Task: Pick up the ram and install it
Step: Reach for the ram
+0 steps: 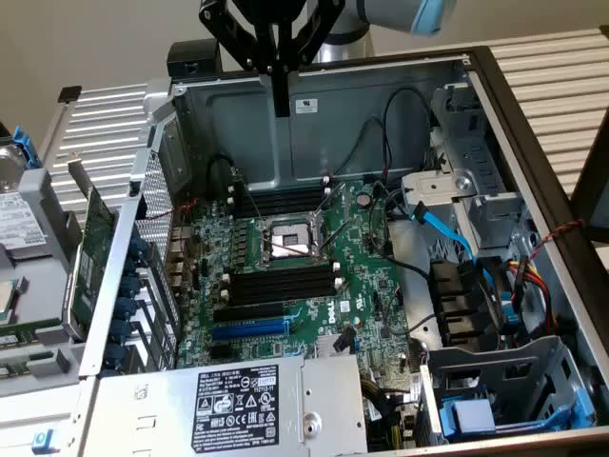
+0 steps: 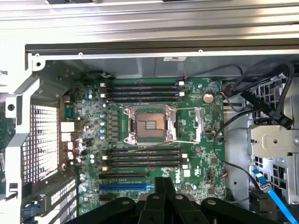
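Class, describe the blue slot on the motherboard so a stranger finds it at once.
Look inside the open case at the green motherboard. On the power supply's side of the square CPU socket, past the black memory slots, lies the blue slot; its neighbours are all black.

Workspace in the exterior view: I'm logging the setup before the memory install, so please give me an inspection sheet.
Surface: open computer case holding a green motherboard.
Job's things: memory slots either side of the CPU socket, all empty.
Clutter: green expansion card outside the case, at the exterior view's left.
Grippers: gripper above the open case.
Cables: blue cable; black cable.
Surroundings: white slatted surface.
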Available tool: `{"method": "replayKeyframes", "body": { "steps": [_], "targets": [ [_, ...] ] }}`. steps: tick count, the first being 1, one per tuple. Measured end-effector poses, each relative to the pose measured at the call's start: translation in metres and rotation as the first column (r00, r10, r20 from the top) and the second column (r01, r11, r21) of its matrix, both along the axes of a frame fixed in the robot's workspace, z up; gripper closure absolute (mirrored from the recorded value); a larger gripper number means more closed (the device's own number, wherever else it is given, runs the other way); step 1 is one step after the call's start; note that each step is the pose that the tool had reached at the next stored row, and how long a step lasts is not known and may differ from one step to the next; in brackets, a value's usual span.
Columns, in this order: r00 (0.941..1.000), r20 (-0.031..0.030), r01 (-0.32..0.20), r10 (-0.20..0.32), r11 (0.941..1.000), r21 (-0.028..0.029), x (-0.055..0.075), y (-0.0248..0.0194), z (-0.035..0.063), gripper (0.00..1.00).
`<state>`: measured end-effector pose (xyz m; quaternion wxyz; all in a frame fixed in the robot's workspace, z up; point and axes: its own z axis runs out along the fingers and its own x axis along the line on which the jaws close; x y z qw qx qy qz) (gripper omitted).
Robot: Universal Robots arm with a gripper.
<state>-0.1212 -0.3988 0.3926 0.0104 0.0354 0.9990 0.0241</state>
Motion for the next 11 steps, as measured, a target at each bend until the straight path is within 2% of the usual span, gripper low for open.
{"method": "replayKeyframes", "body": {
  "steps": [11],
  "targets": [
    [1.0000, 0.0000, 0.000, 0.000, 1.0000, -0.0001, -0.0002, 0.0000, 0.0000, 0.89]
  ]
}}
